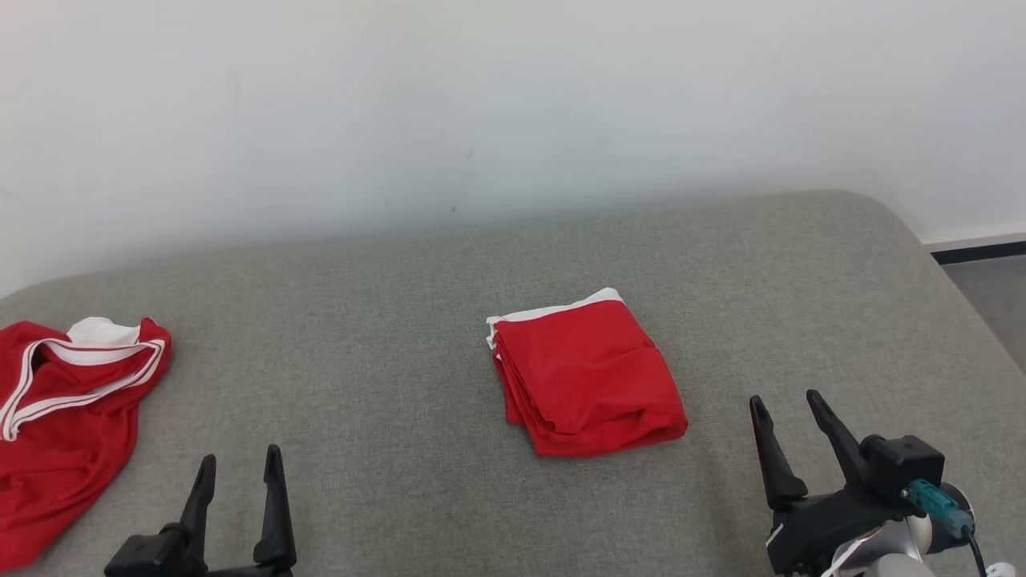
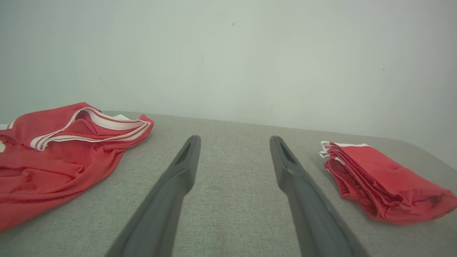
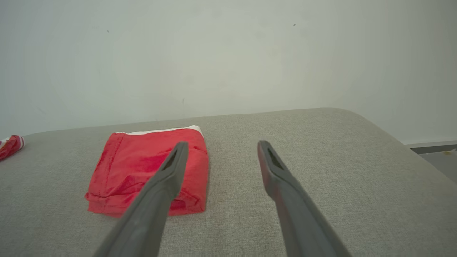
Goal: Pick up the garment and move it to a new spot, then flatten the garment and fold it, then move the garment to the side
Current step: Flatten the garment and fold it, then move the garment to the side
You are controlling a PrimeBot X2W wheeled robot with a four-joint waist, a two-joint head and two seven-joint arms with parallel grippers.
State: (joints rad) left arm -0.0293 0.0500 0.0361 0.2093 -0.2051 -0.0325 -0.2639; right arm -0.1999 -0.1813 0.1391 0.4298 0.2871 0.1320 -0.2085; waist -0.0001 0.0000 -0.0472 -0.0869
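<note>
Garment (image 1: 589, 377), red with white trim, lies folded in a neat stack at the middle of the grey padded surface (image 1: 385, 320). The right gripper (image 1: 784, 397) hovers near it, fingers spread wide and empty. The left gripper (image 1: 242, 453) is equally wide apart, holding nothing, near a rumpled red jersey (image 1: 64, 401).

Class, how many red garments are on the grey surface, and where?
2. The folded red garment lies centrally on the grey surface; the crumpled red jersey with white trim lies at the robot's left, partly cut off. Others may be out of view.
</note>
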